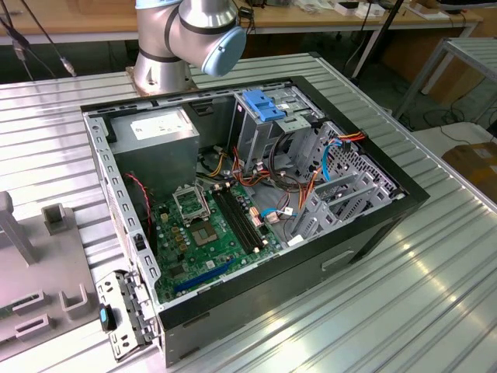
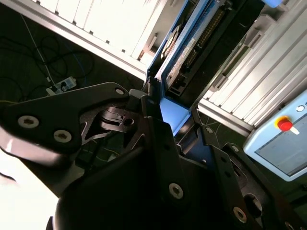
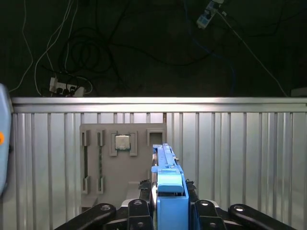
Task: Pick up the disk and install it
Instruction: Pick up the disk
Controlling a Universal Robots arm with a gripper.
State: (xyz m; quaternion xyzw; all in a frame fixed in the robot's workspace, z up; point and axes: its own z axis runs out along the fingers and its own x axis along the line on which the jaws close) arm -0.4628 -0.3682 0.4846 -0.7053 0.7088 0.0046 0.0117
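- Grey fixture plate [image 1: 46, 264]: lies on the ribbed metal table [image 1: 435, 287] at the exterior view's left, just beside the open computer case [image 1: 349, 249].
- Power-supply box [image 1: 155, 128]: sits in the case's corner nearest the arm's base, towards the exterior view's left; it is no part of the task.
- Motherboard [image 1: 210, 225]: lies flat on the case floor, with loose coloured cables along the side towards the exterior view's right.
- Drive cage [image 1: 268, 116]: grey metal with a blue plastic handle; it stands upright in the case, further towards the exterior view's right.
- The disk [image 3: 168, 184]: held on edge in the first wrist view, blue frame towards the camera, above the table and well apart from the case. In the second wrist view its label side and connector edge run away from the fingers.
- Gripper [image 3: 171, 211]: the jaws are closed on the disk, one black finger pressed to each flat side.
- Processor chip [image 3: 122, 142]: rests in a recess of the plate, on the table beyond the held disk.
- Progress, as a judgement: the pick-up is done, since the disk hangs clear in the grip; the installation into the case is not yet done.
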